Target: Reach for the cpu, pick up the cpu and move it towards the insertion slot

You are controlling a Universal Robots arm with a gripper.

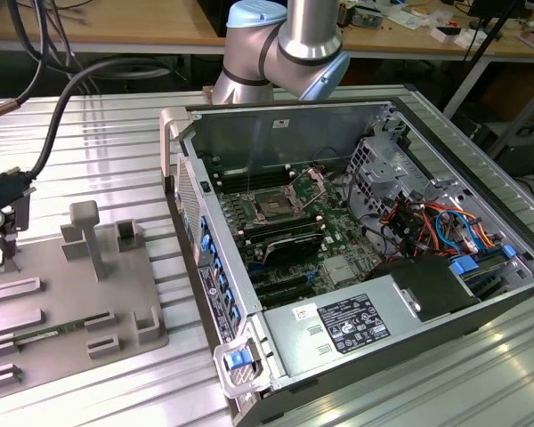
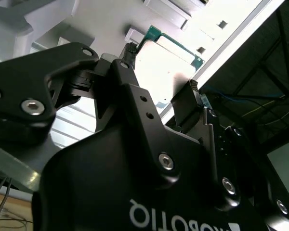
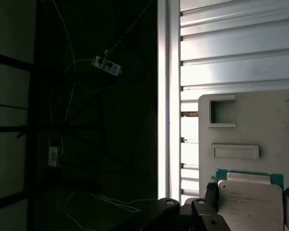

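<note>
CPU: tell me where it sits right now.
In both wrist views the cpu is held in the air, between the fingers of the gripper, near the ribbed metal table's edge.

open computer case point(image 1: 374, 267), grey fixture tray point(image 1: 71, 294)

surface: ribbed aluminium tabletop point(image 1: 116, 142) | toward its far edge and far corner: open computer case point(image 1: 356, 258) lying on its side, mainboard up | toward the edge at the exterior view's left: grey parts fixture plate point(image 1: 71, 302) with raised holders, flat on the ribs | case and plate just beside each other
</note>
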